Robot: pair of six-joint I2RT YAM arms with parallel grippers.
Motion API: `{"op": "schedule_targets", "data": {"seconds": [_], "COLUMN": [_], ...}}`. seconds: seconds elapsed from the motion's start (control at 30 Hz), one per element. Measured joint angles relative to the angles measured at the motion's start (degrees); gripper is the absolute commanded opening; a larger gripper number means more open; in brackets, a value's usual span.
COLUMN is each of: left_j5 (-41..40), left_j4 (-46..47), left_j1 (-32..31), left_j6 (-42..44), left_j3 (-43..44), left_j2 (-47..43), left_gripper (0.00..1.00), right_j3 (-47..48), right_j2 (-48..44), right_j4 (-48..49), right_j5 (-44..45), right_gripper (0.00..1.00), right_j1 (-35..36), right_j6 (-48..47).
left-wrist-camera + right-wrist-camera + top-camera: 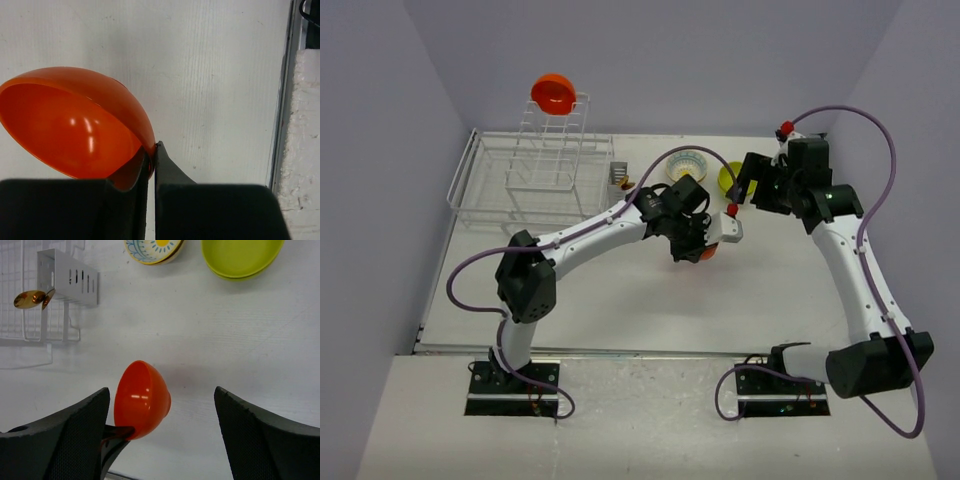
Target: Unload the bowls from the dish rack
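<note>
Nearest the arms, an orange bowl (pixel 75 125) is pinched by its rim between the closed fingers of the left gripper (pixel 152 155). It is held tipped on its side over the bare table (pixel 210 75); whether it touches the surface cannot be told. A little beyond, the right gripper (pixel 161 395) is spread wide, with nothing held.

The step in hand is judged to be passing this bowl to the right gripper. It is best held with its free rim towards the right gripper, so that those fingers can take it. Only once the right gripper has closed on it should the left fingers be parted and lifted straight off the rim, or the bowl may be dropped.

Farther on, a flowered bowl (pixel 152 250) and a green bowl (pixel 240 257) are set on the table near each other, and room should be left beside them. Farthest left, the rack (pixel 480 190) carries a second orange bowl (pixel 553 93) on top of its tall tier, not yet unloaded.
</note>
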Motion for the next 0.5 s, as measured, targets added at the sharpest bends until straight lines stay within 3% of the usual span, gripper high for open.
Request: {"op": "schedule_targets", "data": {"seconds": [0.17,0.4,0.5], "left_j5": [0.9,1.11,1.2], "left_j4": [4.28,8.5,9.62], "left_j1": [-1.6,-2.43,-2.38], "left_j6": [2.29,3.85,4.94], "left_j3": [-0.66,-4.83,-4.83], "left_j2": [-1.46,-7.89,-8.83], "left_gripper": [0.0,0.0,0.0], "right_j3": [-2.38,-3.58,-0.02], "right_j2": [0.48,-0.59,2.78], "right_j4": [0.83,1.49,-0.57], "right_j5": [-0.7,-2.29,-3.13], "right_gripper": [0.88,0.86,0.82], "right_j1": [0.46,-5.16,-2.54], "right_j6": [1.44,3.32,1.97]}}
